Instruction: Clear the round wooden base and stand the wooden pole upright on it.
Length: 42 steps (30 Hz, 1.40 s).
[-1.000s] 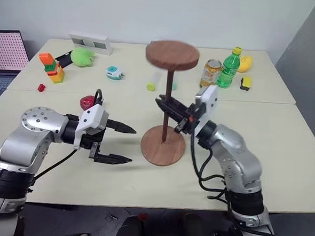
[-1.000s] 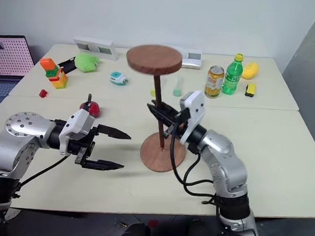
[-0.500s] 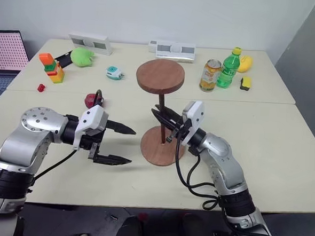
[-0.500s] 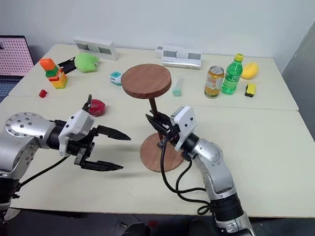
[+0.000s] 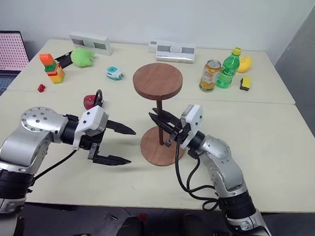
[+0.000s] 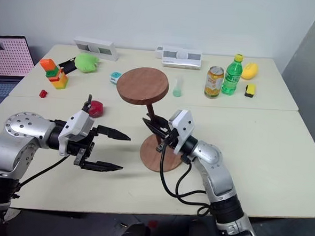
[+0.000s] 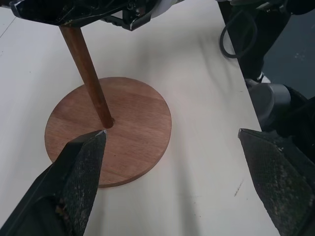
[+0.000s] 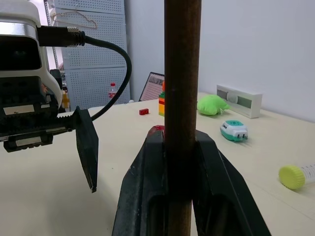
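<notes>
The round wooden base lies flat on the table in front of me, with nothing on it but the pole. The wooden pole stands nearly upright, and its lower end meets the base's centre hole. Its fixed disc is on top. My right gripper is shut on the pole's shaft a little above the base. My left gripper hovers open just left of the base. Its fingertips point at the base, with nothing between them.
A red object lies behind my left gripper. Along the far side are a block stack, a green plush, a teal gadget, two white boxes, a can and a green bottle. A laptop stands far left.
My right gripper has sunk with the pole, so the top disc now sits lower and slightly further left. The left gripper has not moved.
</notes>
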Each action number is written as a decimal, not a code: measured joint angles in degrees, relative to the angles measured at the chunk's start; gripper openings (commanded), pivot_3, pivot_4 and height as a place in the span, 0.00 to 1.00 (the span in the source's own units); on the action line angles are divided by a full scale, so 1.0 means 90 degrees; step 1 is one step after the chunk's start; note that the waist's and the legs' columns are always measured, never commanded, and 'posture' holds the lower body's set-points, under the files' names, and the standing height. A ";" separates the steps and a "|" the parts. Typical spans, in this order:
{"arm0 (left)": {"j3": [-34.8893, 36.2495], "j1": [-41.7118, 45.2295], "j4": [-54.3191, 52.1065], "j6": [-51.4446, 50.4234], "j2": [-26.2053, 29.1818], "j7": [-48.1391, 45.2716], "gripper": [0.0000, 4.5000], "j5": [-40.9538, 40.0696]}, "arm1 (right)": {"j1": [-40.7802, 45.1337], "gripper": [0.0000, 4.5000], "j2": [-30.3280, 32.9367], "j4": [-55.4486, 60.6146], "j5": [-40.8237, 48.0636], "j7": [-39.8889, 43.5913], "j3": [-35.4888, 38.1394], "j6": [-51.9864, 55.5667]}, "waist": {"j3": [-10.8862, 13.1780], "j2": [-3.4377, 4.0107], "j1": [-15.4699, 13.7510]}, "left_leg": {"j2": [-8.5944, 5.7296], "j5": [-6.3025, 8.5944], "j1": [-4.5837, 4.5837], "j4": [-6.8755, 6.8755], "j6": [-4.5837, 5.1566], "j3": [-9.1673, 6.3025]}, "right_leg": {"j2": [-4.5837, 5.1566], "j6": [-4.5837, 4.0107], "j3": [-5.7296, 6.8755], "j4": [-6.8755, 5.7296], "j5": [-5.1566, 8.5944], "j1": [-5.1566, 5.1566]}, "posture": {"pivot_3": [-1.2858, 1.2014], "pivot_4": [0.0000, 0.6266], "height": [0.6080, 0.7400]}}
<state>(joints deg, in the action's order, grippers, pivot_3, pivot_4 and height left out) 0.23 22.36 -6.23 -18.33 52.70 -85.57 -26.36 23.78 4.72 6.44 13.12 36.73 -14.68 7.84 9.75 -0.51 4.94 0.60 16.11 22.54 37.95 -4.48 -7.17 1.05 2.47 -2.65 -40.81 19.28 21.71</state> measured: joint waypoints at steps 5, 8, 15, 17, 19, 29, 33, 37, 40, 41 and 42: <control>0.0000 -0.0046 -0.0002 -0.0001 0.0000 -0.0003 1.00 0.0000 | -0.0003 0.06 0.0102 0.0006 0.0071 -0.0011 0.0048 -0.0002 | 0.0000 0.0000 -0.0016 | 0.0000 0.0000 -0.0006 0.0000 0.0000 -0.0001 | 0.0000 0.0000 0.0001 0.0001 0.0000 -0.0008 | 0.52 0.24 1.00; 0.0000 -0.0045 -0.0002 0.0000 0.0000 -0.0005 1.00 0.0000 | -0.0014 0.06 0.0137 0.0024 0.0107 -0.0012 0.0047 0.0010 | 0.0000 0.0000 -0.0017 | 0.0000 0.0000 -0.0011 0.0000 0.0000 -0.0001 | 0.0000 0.0000 0.0000 0.0001 0.0000 -0.0012 | 0.52 0.24 1.00; -0.0002 -0.0036 0.0008 0.0007 0.0000 -0.0021 1.00 0.0005 | -0.0085 0.06 0.0197 0.0123 0.0118 -0.0014 0.0019 0.0028 | 0.0000 0.0000 -0.0018 | 0.0000 0.0000 -0.0019 -0.0001 0.0000 -0.0001 | 0.0000 0.0000 0.0001 0.0003 0.0001 -0.0022 | 0.52 0.24 1.00; -0.0002 -0.0035 0.0008 0.0007 0.0000 -0.0021 1.00 0.0006 | -0.0085 0.06 0.0200 0.0123 0.0113 -0.0016 0.0003 0.0026 | 0.0000 0.0000 -0.0018 | 0.0000 0.0000 -0.0020 -0.0002 0.0000 -0.0002 | 0.0000 0.0000 0.0001 0.0004 0.0001 -0.0023 | 0.52 0.24 1.00; -0.0002 -0.0035 0.0008 0.0007 0.0000 -0.0024 1.00 0.0006 | -0.0090 0.06 0.0213 0.0135 0.0113 -0.0013 -0.0009 0.0025 | 0.0000 0.0000 -0.0018 | 0.0000 0.0000 -0.0020 -0.0002 0.0000 -0.0002 | 0.0000 0.0000 0.0001 0.0005 0.0001 -0.0025 | 0.52 0.24 1.00; -0.0003 -0.0035 0.0005 0.0004 0.0000 -0.0027 1.00 0.0008 | -0.0032 0.06 0.0089 0.0005 -0.0024 -0.0082 -0.0090 -0.0086 | 0.0000 0.0000 -0.0016 | 0.0000 0.0000 -0.0024 -0.0004 0.0000 -0.0002 | -0.0001 -0.0002 0.0001 0.0004 0.0002 -0.0026 | 0.52 0.24 1.00; -0.0004 -0.0035 0.0004 0.0001 0.0000 -0.0027 1.00 0.0008 | -0.0048 0.06 0.0073 -0.0128 -0.0069 -0.0087 -0.0121 -0.0070 | 0.0000 0.0001 -0.0017 | 0.0000 0.0000 -0.0024 -0.0004 0.0001 -0.0001 | -0.0001 -0.0002 0.0001 0.0005 0.0002 -0.0026 | 0.52 0.24 1.00; -0.0005 -0.0035 0.0003 -0.0001 0.0000 -0.0026 1.00 0.0008 | -0.0047 0.06 0.0021 -0.0167 -0.0075 -0.0088 -0.0126 -0.0081 | 0.0001 0.0001 -0.0016 | 0.0001 0.0000 -0.0024 -0.0005 0.0001 -0.0002 | -0.0002 -0.0003 0.0001 0.0005 0.0003 -0.0025 | 0.52 0.24 1.00; -0.0005 -0.0035 0.0004 -0.0003 0.0000 -0.0025 1.00 0.0008 | -0.0046 0.06 0.0006 -0.0180 -0.0077 -0.0088 -0.0125 -0.0093 | 0.0001 0.0001 -0.0016 | 0.0001 0.0000 -0.0024 -0.0005 0.0001 -0.0002 | -0.0002 -0.0003 0.0001 0.0005 0.0003 -0.0026 | 0.52 0.24 1.00; -0.0005 -0.0035 0.0003 -0.0003 0.0000 -0.0025 1.00 0.0008 | -0.0047 0.06 0.0013 -0.0182 -0.0078 -0.0087 -0.0125 -0.0095 | 0.0001 0.0001 -0.0016 | 0.0001 0.0000 -0.0024 -0.0005 0.0000 -0.0002 | -0.0002 -0.0004 0.0001 0.0005 0.0003 -0.0026 | 0.52 0.24 1.00; -0.0005 -0.0034 0.0003 -0.0003 0.0000 -0.0025 1.00 0.0008 | -0.0052 0.06 0.0033 -0.0183 -0.0080 -0.0083 -0.0124 -0.0100 | 0.0001 0.0001 -0.0016 | 0.0001 0.0000 -0.0024 -0.0005 0.0001 -0.0002 | -0.0002 -0.0004 0.0001 0.0005 0.0003 -0.0026 | 0.52 0.24 1.00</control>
<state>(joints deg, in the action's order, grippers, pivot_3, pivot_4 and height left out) 0.18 22.05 -6.20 -18.36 52.70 -85.80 -26.29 23.31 5.02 4.79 12.40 35.97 -15.80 6.94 9.76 -0.50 4.80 0.61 16.11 22.32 37.90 -4.47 -7.18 1.04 2.44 -2.65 -40.76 19.31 21.48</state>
